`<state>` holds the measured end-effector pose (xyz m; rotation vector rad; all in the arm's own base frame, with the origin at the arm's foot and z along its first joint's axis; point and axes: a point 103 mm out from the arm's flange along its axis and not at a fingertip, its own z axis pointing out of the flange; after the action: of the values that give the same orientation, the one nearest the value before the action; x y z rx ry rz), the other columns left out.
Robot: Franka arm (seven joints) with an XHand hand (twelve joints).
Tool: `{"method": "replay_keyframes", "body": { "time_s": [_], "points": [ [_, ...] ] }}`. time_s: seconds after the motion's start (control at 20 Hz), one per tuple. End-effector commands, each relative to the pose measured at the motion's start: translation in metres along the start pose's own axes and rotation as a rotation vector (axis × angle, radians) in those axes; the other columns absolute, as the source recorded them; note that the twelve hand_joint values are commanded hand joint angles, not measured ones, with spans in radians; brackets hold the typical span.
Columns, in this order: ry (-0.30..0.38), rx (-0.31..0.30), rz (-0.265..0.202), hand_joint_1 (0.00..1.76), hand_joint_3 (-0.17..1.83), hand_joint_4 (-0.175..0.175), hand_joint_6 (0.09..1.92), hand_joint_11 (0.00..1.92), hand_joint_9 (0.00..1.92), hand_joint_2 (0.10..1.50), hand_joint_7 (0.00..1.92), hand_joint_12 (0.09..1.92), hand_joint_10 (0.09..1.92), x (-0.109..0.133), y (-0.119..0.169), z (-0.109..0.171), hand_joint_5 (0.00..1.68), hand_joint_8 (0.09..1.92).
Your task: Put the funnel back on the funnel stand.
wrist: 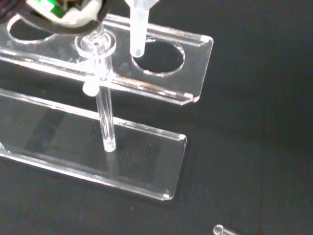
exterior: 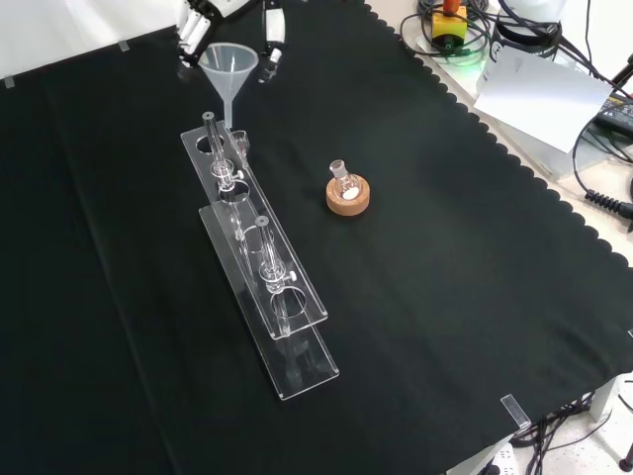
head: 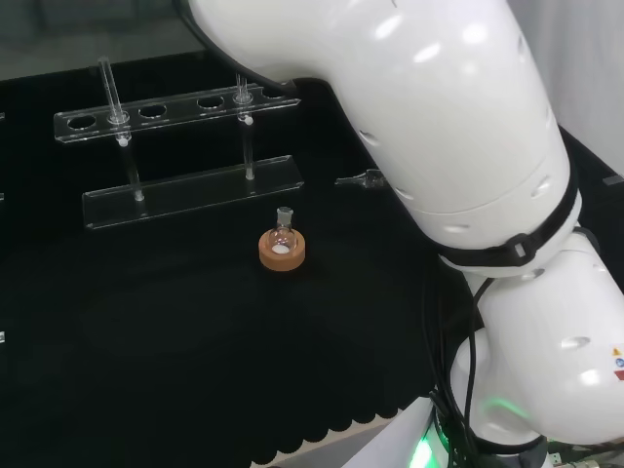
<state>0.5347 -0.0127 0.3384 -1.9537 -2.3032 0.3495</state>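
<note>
A: Where was the funnel (exterior: 228,71)?

B: In the front view at about 11 o'clock from the cork ring (exterior: 348,197), held up by the hand (exterior: 267,40). Its cone sat between fingers (exterior: 191,30) on either side, so I'd call it pinching the funnel at the rim. Contact itself was hard to make out.

A: And the stem?

B: The wrist view showed the stem tip (wrist: 136,50) hovering just above the end hole (wrist: 157,58) of the funnel stand (exterior: 259,259), at that hole's rim rather than its centre. Not yet through the hole.

A: Risks?

B: Main one, my guess: the tip was off centre, so a straight drop could land it on the clear upper shelf (wrist: 193,66) instead of through the hole. That could tilt the funnel in the grip or shove the stand along the cloth.

A: Anything nearby to hit?

B: The upright post (wrist: 103,110) stood just beside the hole, and the hand's underside was near its top. Coming down could knock it. The stand looked light, so it might tip.

A: The flask (exterior: 342,178)?

B: Small flask on the cork ring, well apart, at about 4 o'clock from the funnel. Low risk. Letting go too soon, before the cone seats on the hole, could drop the funnel sideways.
</note>
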Motion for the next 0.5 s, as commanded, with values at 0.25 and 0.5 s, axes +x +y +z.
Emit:
{"method": "replay_keyframes", "body": {
  "time_s": [0.25,0.5],
  "points": [
    [0.010,0.013,-0.017,0.87,0.63,-0.016,0.63,0.86,1.12,0.70,0.67,1.18,0.35,-0.012,0.041,0.007,0.85,0.65],
    [0.005,0.031,-0.009,0.87,0.63,-0.017,0.63,0.86,1.12,0.70,0.67,1.18,0.35,-0.013,0.042,0.013,0.85,0.65]
  ]
}}
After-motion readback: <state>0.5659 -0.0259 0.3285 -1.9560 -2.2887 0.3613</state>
